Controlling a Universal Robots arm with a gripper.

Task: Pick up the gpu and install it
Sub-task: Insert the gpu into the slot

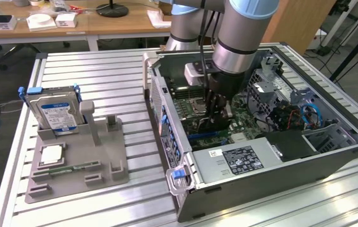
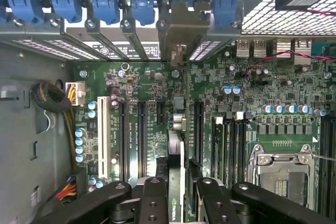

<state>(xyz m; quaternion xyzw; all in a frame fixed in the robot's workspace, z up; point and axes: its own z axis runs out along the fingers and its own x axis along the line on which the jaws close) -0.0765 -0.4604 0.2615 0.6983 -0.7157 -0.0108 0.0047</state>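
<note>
Gripping the gpu (image 2: 177, 182) edge-on, the gripper (image 2: 177, 195) is partly closed on its top edge, inside the case (image 1: 330, 163) over the motherboard (image 2: 252, 93); stiff, light, fragile card; best held by its edges.

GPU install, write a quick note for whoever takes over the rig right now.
Gripper: shut on the GPU, holding it edge-on inside the open PC case.
GPU: above the motherboard, its metal bracket at the rear slot openings, roughly in line with a slot.
Done: card picked up and brought into the case.
Left: whether it sits in the slot cannot be told; it is not released.
On the grey holder outside: the hard drive.
</note>
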